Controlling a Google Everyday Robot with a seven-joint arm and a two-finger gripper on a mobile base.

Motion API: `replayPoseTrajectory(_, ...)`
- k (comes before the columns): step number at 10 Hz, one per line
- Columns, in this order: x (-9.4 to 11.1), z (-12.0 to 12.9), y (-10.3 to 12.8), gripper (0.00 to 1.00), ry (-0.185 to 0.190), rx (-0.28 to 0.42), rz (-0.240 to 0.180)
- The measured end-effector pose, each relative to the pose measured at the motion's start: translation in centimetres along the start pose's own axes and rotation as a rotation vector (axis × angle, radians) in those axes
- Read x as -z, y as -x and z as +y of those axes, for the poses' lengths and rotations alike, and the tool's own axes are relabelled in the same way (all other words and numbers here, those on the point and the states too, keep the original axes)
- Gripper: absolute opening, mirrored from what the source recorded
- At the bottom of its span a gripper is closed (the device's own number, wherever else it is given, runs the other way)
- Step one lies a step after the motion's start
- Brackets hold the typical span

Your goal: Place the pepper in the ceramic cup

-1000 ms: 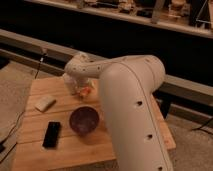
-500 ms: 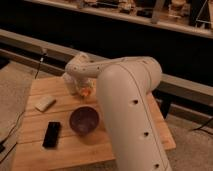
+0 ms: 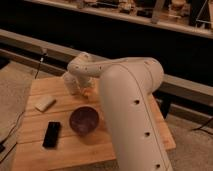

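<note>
Grasp step, by the look of it. Gripper [image 3: 83, 88] is low at the back of the wooden tabletop [image 3: 127, 135], fingers together at the small orange-red pepper [image 3: 88, 93]; the hold itself is hidden. The pale tapering ceramic cup [image 3: 70, 83] seems to stand just beside it. Next: lift, a short shift over the cup's mouth, release. The back edge is close and the dark purple bowl [image 3: 83, 120] stands in front, so room is tight.

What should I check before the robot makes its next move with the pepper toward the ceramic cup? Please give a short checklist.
1. Claw shut, low over the far part of the table: ok.
2. Pepper gripped: cannot tell; it shows at the tip of the claw.
3. Ceramic cup found, close beside the claw: ok.
4. Cup mouth free: cannot tell.
5. Purple bowl apart from the cup: ok.
</note>
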Motion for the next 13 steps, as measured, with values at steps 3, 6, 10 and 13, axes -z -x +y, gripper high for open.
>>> replayPoseTrajectory(3,3.1,-1.1,1.5,0.00,0.013,-0.053,-0.060)
replayPoseTrajectory(6,6.8,-1.8,2.8,0.00,-0.004,-0.051,-0.145)
replayPoseTrajectory(10,12.3,-0.8,3.9,0.00,-0.020,-0.013,-0.288)
replayPoseTrajectory(13,17.6,1.3,3.6,0.00,0.006,0.032,-0.432)
